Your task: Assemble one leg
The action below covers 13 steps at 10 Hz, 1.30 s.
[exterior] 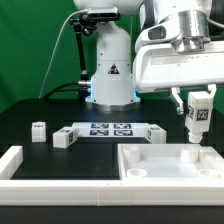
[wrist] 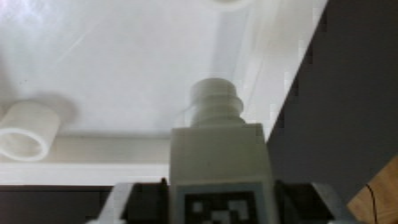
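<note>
claw: the claw (exterior: 197,108) is clamped on the leg (exterior: 198,120), a finger on each flat side of its upper part; the wrist view shows the same hold, the claw (wrist: 221,205) shut around the tagged block
leg position: upright in the air over the white square tray-like part (exterior: 150,152), toward that part's end at the exterior view's right; whether its lower end touches the tray i cannot tell
peg end: the leg (wrist: 217,150) narrows to a stepped round peg end (wrist: 214,98) that points at the tray floor (wrist: 125,50); a short round stub (wrist: 32,130) stands nearby
weight: judged light; a small plastic piece
stiffness: judged rigid; unlikely to yield under the squeeze
surface: smooth plastic, probably slippery; the flat faces give the fingers a square seat
where to hold: on two opposite flat sides, high on the block, with the peg end free
weak point: likely the thin peg under side load
others: three loose legs rest on the black tabletop (exterior: 95,162) near the marker board (exterior: 110,131), well apart from the claw
</note>
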Motion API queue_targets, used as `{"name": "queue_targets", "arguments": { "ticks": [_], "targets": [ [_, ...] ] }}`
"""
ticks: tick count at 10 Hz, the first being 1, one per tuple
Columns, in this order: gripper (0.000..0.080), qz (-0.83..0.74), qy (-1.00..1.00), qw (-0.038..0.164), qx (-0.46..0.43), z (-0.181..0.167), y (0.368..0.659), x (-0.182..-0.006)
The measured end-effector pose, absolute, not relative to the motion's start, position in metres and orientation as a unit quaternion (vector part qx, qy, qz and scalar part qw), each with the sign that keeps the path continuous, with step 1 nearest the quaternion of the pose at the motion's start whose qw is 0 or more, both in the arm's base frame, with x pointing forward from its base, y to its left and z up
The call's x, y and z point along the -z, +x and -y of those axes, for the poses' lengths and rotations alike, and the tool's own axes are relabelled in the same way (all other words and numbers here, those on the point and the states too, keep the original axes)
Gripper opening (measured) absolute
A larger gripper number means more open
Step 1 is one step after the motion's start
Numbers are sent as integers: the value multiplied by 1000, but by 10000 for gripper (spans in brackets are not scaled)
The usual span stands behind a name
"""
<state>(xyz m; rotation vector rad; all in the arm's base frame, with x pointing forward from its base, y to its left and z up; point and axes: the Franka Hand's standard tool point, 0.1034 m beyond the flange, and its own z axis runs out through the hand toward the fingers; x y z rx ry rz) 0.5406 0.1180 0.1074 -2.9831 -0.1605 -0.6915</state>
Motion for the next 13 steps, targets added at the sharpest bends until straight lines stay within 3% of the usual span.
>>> {"name": "queue_targets", "arguments": {
  "ticks": [4,9,13],
  "targets": [
    [288,53,-972,37,224,-118,540,-107],
    [288,63,-968,37,240,-120,600,-100],
    [288,60,-967,36,245,-122,611,-80]
  ]
}}
